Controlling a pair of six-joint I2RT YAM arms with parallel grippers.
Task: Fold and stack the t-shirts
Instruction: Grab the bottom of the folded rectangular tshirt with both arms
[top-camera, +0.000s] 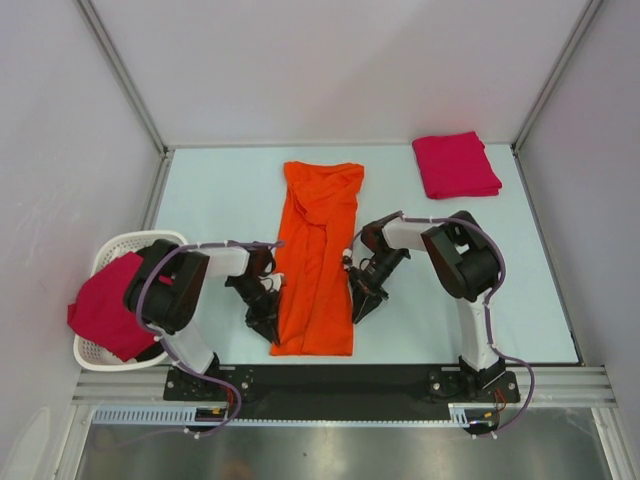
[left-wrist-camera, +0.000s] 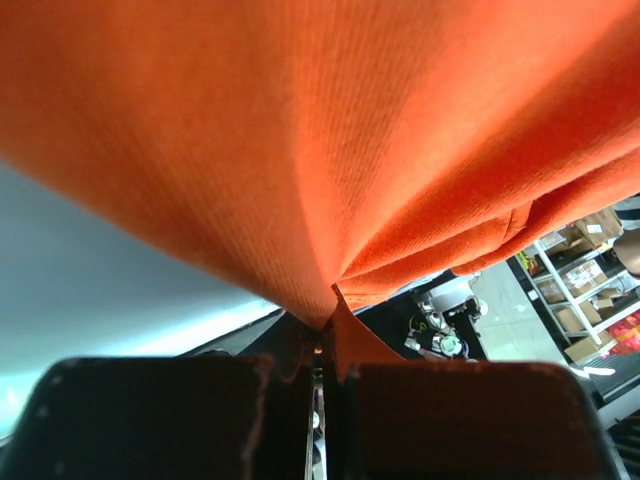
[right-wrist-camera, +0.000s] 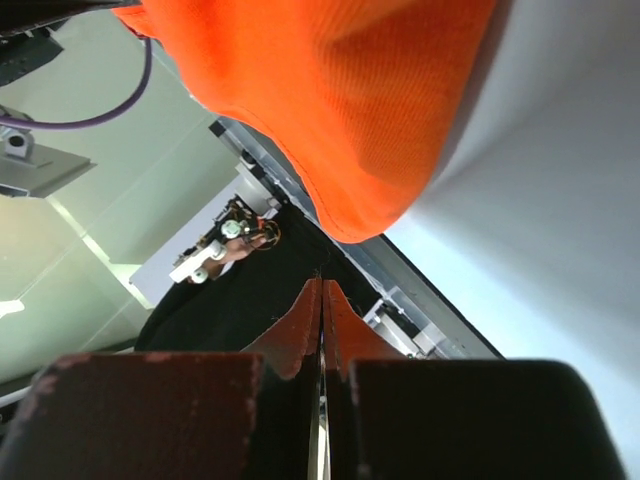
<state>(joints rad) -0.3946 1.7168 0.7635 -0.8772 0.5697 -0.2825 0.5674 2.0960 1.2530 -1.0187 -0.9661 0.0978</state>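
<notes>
While the top camera is looking down on the pale blue-green table (top-camera: 200, 200), a bright orange cotton t-shirt (top-camera: 318, 255) is lying in the middle of it as a long narrow strip. Its sides are already folded inward and its far end is a little bunched. The left gripper (top-camera: 266, 322) is meeting the near left edge of this orange t-shirt, and the right gripper (top-camera: 360, 305) is beside its near right edge. In the far right corner, well apart from them, a folded crimson-pink t-shirt (top-camera: 456, 165) is lying as a neat square, and I am taking it as the start of the stack. A loose crimson-pink t-shirt (top-camera: 103, 305) is hanging over the rim of a white slatted plastic basket (top-camera: 120, 245) just beside the left arm.

Through the left wrist camera, the left gripper (left-wrist-camera: 320, 375) is pressing its jaws together on a pinch of the orange t-shirt (left-wrist-camera: 330, 150), and the cloth is spreading away from them like a tent.

Through the right wrist camera, the right gripper (right-wrist-camera: 322, 365) is holding its empty jaws shut beside the orange t-shirt (right-wrist-camera: 330, 100).

I am judging that one shirt is finished. The orange one seems about halfway, lacking its crosswise fold and its place on the stack. The basket shirt is not yet begun.
</notes>
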